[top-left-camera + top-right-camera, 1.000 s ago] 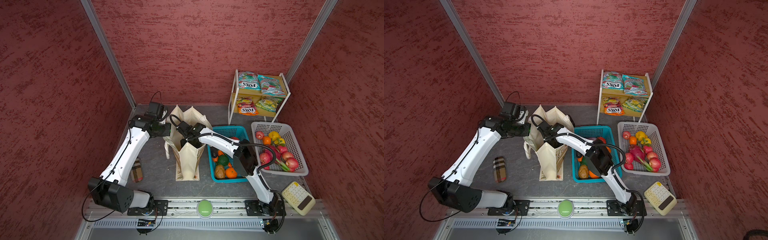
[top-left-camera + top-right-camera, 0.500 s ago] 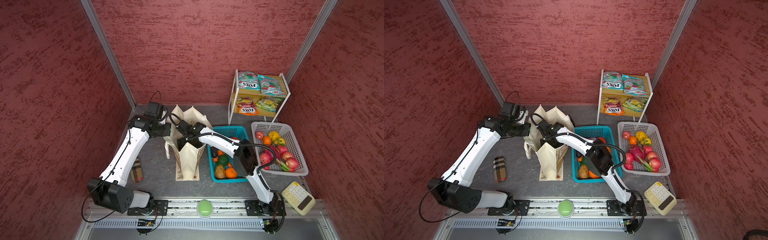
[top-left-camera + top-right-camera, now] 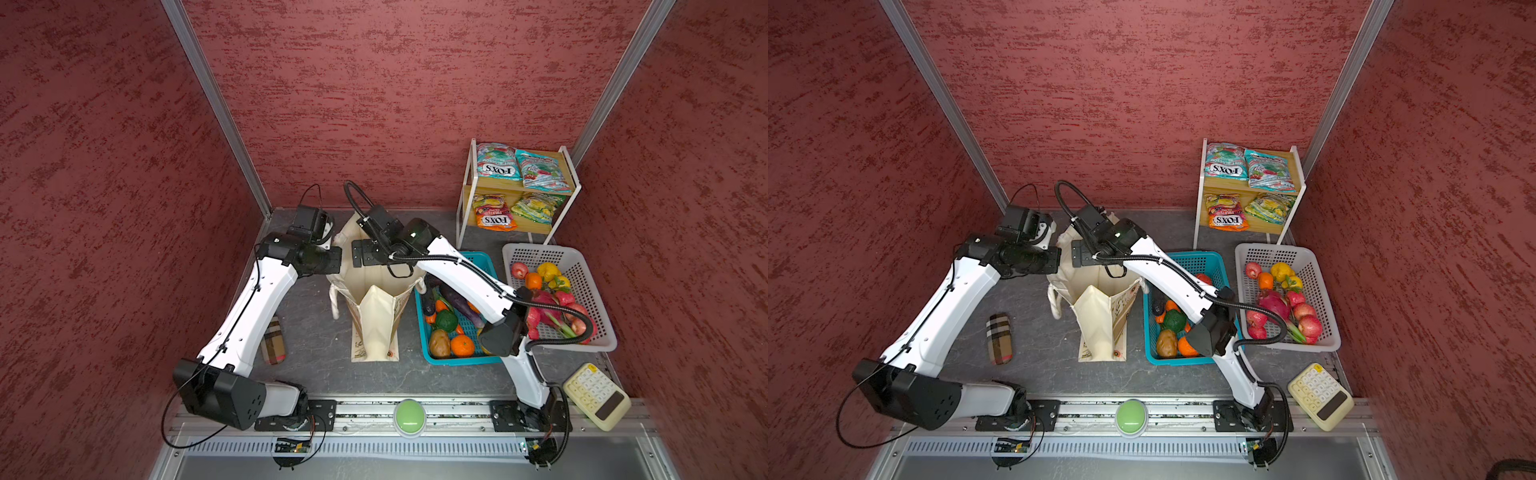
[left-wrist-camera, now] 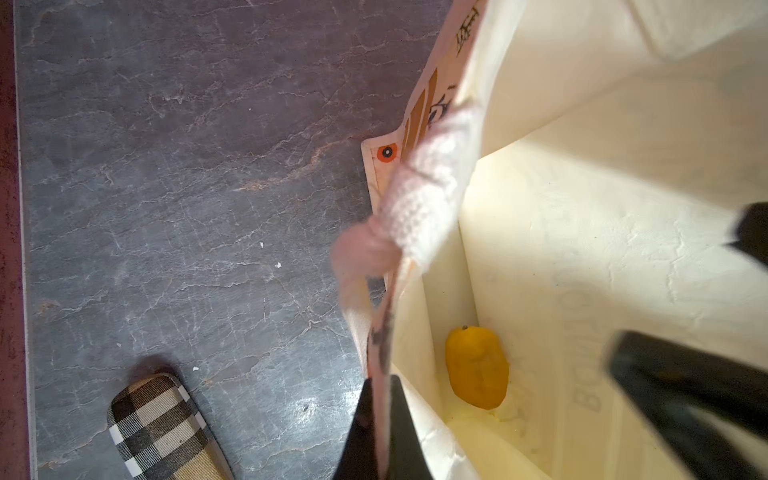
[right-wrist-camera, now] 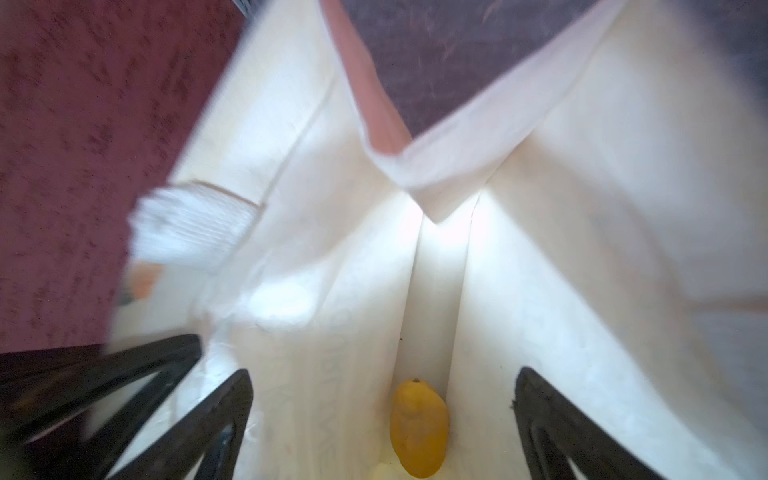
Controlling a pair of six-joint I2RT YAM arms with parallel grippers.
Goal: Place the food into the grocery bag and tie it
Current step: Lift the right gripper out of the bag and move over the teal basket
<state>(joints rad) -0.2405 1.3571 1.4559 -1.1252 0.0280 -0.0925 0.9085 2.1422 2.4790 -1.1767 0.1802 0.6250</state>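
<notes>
The grocery bag [image 3: 374, 320] is gripped at its rim by the closed left gripper [image 4: 380, 424], the right gripper [image 5: 382, 374] is held wide open and empty within the bag's mouth, and a yellow toy fruit [image 5: 419, 432] is seen on the bag's floor.

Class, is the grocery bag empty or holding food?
Holding food: both wrist views show one yellow fruit on the bottom of the grocery bag.

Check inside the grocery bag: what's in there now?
One yellow-orange fruit lies on the grocery bag floor, below the open right gripper. Folded walls and the fingers cover the rest of the floor, so other items cannot be ruled out.
</notes>
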